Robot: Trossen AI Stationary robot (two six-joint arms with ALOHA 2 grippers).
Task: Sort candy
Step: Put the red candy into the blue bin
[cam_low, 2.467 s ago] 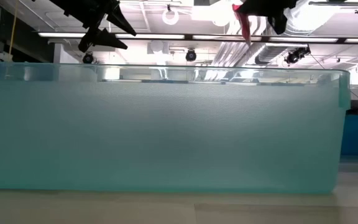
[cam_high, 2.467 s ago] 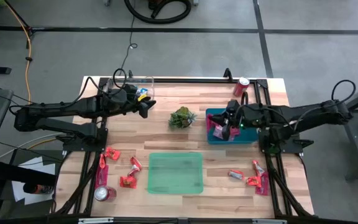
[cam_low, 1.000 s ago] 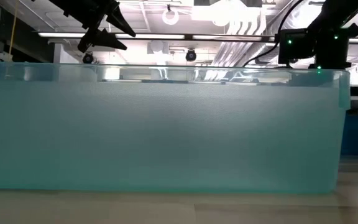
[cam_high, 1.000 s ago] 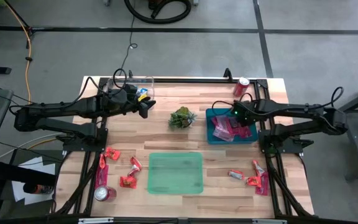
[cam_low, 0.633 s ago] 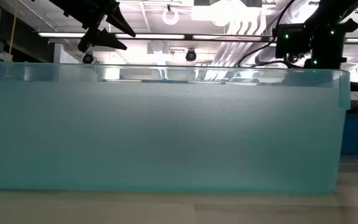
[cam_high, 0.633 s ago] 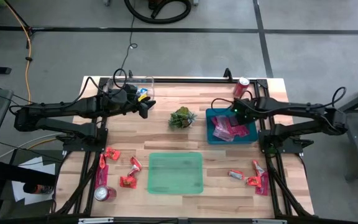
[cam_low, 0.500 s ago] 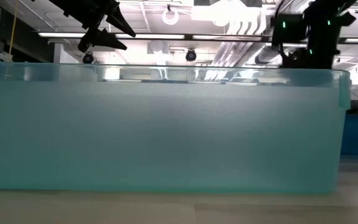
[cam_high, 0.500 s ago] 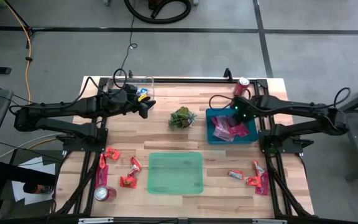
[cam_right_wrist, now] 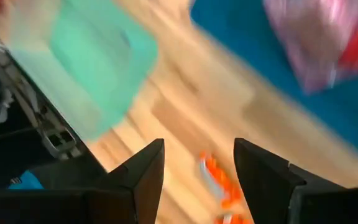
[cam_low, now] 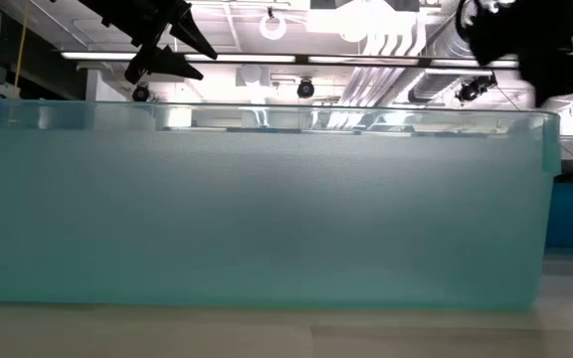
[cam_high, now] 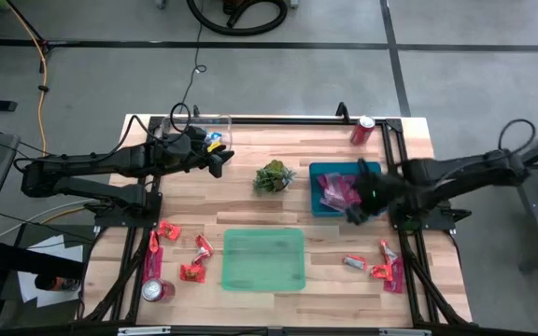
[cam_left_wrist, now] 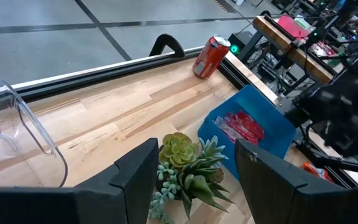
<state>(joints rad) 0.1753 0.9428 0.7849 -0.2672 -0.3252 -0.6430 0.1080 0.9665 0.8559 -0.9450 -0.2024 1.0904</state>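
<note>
Two dark robot arms reach over the light wooden worktop. The left claw hangs above the far left part of the worktop, beside a clear plastic container; its fingers stand apart and hold nothing. The right claw hovers at the near right corner of the blue rectangular bin; in the right wrist view its fingers stand apart with nothing between them.

Pink and magenta wrapped candy lies heaped inside the blue bin. Red-orange wrapped candy lies scattered on the near left part of the worktop, and further red-orange pieces lie on the near right part. A translucent green rectangular tray sits at the near centre. A small green plant stands between the clear container and the blue bin. One red soda can stands at the far right corner; a second red can stands at the near left corner.
</note>
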